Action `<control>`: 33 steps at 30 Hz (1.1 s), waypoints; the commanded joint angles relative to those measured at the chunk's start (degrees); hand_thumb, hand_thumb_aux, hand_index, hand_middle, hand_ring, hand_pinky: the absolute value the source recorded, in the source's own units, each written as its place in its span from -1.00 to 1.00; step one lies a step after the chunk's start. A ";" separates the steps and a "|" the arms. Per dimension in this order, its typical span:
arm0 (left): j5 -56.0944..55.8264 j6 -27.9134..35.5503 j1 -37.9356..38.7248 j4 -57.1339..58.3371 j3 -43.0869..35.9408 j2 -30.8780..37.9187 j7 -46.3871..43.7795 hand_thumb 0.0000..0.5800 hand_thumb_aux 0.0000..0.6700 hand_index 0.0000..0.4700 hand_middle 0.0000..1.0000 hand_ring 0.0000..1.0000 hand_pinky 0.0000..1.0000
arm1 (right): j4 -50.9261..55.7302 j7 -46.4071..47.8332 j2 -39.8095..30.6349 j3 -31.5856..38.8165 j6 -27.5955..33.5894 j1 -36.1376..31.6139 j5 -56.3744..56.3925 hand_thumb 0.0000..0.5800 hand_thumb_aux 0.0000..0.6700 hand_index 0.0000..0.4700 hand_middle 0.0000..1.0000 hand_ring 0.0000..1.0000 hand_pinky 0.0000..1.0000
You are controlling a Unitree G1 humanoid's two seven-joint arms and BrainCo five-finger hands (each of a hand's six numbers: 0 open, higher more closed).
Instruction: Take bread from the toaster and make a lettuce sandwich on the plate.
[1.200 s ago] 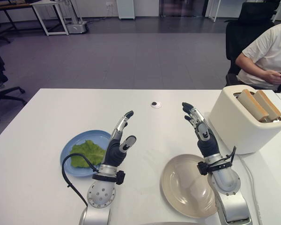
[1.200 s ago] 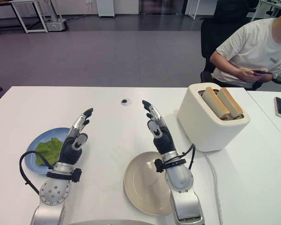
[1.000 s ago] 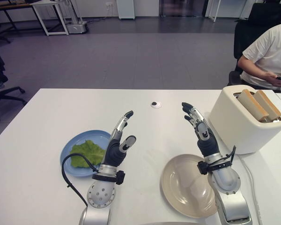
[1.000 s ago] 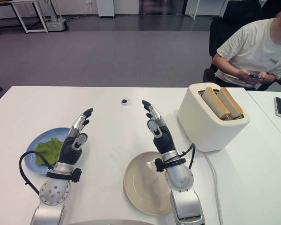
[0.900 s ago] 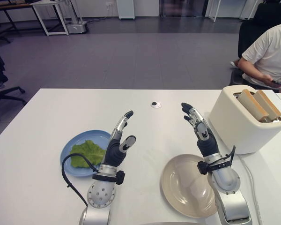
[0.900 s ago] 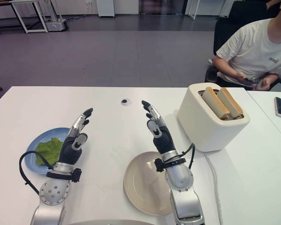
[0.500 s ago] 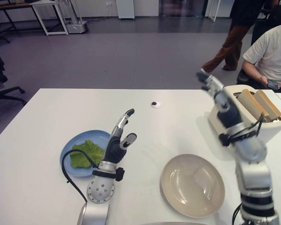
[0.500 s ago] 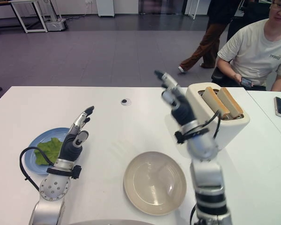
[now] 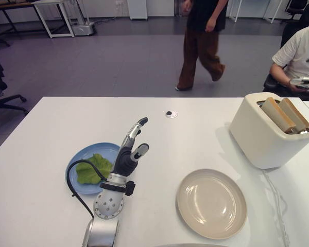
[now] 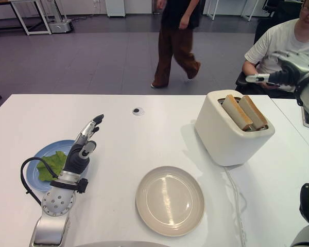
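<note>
A white toaster (image 9: 262, 135) stands at the right of the table with two bread slices (image 9: 277, 114) sticking out of its slots. In front of it, the beige plate (image 9: 211, 204) carries nothing. A lettuce leaf (image 9: 91, 169) lies on a blue plate (image 9: 104, 150) at the left. My left hand (image 9: 129, 153) stands upright just right of the blue plate, fingers stretched out and holding nothing. My right hand (image 10: 270, 78) hangs in the air above and behind the toaster, fingers pointing left, nothing in it.
A small round black-and-white fitting (image 9: 171, 114) sits in the tabletop at the far middle. The toaster's white cable (image 9: 275, 203) runs along the table right of the beige plate. Bare white table lies between the two plates.
My right hand has risen from beside the beige plate, passed the toaster's left side and gone up and right behind it. The left hand has stayed by the lettuce plate.
</note>
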 commanded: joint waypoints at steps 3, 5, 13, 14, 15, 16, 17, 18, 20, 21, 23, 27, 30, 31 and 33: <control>-0.29 0.48 0.47 0.12 0.56 0.62 -0.35 -1.00 -1.00 -1.00 -1.00 -1.00 -1.00 | 8.36 -2.36 -0.28 4.18 -4.35 -2.70 -3.43 -1.00 -1.00 -1.00 -1.00 -1.00 -1.00; -0.17 0.52 0.53 0.05 0.49 0.59 -0.30 -1.00 -1.00 -1.00 -1.00 -1.00 -1.00 | 9.48 -2.93 0.00 4.84 -5.42 -2.24 -3.56 -1.00 -1.00 -1.00 -1.00 -1.00 -1.00; 0.04 0.54 0.44 0.08 0.40 0.53 -0.19 -1.00 -1.00 -1.00 -1.00 -1.00 -1.00 | 11.18 -4.75 1.25 7.00 -7.98 -0.34 -3.45 -1.00 -1.00 -1.00 -1.00 -1.00 -1.00; 0.07 0.56 0.46 0.04 0.39 0.52 -0.18 -1.00 -1.00 -1.00 -1.00 -1.00 -1.00 | 11.09 -4.74 1.33 7.22 -8.17 -0.04 -3.48 -1.00 -1.00 -1.00 -1.00 -1.00 -1.00; 0.11 0.58 0.47 -0.01 0.42 0.51 -0.14 -1.00 -1.00 -1.00 -1.00 -1.00 -1.00 | 11.13 -5.03 1.46 7.72 -8.27 0.14 -4.02 -1.00 -1.00 -1.00 -1.00 -1.00 -1.00; 0.20 0.60 0.59 -0.11 0.46 0.48 -0.04 -1.00 -1.00 -1.00 -1.00 -1.00 -1.00 | 11.28 -5.56 1.62 8.42 -8.35 0.20 -4.86 -1.00 -1.00 -1.00 -1.00 -1.00 -1.00; 0.26 0.61 0.67 -0.16 0.51 0.47 0.03 -1.00 -1.00 -1.00 -1.00 -1.00 -1.00 | 11.35 -6.02 1.81 8.84 -8.49 0.36 -5.24 -1.00 -1.00 -1.00 -1.00 -1.00 -1.00; 0.27 0.54 0.61 -0.02 0.54 0.52 0.03 -1.00 -1.00 -1.00 -1.00 -1.00 -1.00 | 11.18 -6.30 1.85 9.31 -8.49 0.77 -5.67 -1.00 -1.00 -1.00 -1.00 -1.00 -1.00; 0.39 0.51 0.68 0.02 0.54 0.60 0.05 -1.00 -1.00 -1.00 -1.00 -1.00 -1.00 | 10.53 -6.07 2.20 9.77 -9.00 1.60 -5.58 -1.00 -1.00 -1.00 -1.00 -1.00 -1.00; 0.45 0.52 0.69 0.02 0.54 0.64 0.05 -1.00 -1.00 -1.00 -1.00 -1.00 -1.00 | 10.08 -5.82 2.27 10.00 -9.09 1.93 -5.64 0.21 -0.25 -0.25 -1.00 -1.00 -1.00; 0.52 0.52 0.71 0.02 0.57 0.67 0.09 -1.00 -1.00 -1.00 -1.00 -1.00 -1.00 | 9.20 -5.45 2.43 10.14 -9.14 2.25 -5.53 0.92 0.61 0.61 -1.00 -1.00 -1.00; 0.92 0.47 1.27 -0.23 0.55 0.45 0.52 -1.00 -1.00 -1.00 -1.00 -1.00 -1.00 | 8.64 -5.81 3.33 10.04 -9.50 1.64 -5.21 1.00 1.00 1.00 -1.00 -1.00 -1.00; 1.25 0.40 1.45 -0.10 0.42 0.34 0.81 -1.00 -1.00 -1.00 -1.00 -1.00 -1.00 | 7.66 -6.58 3.42 9.54 -8.48 1.01 -5.33 1.00 1.00 1.00 -1.00 -1.00 -1.00; 1.38 0.38 1.52 -0.10 0.44 0.30 0.91 -1.00 -1.00 -1.00 -1.00 -1.00 -1.00 | 7.36 -6.80 3.54 9.39 -8.09 0.65 -5.39 1.00 1.00 1.00 -1.00 -1.00 -1.00; 1.64 0.30 1.70 -0.10 0.45 0.21 1.18 -1.00 -1.00 -1.00 -1.00 -1.00 -1.00 | 6.72 -7.31 3.85 8.86 -7.31 -0.29 -5.21 1.00 1.00 1.00 -1.00 -1.00 -1.00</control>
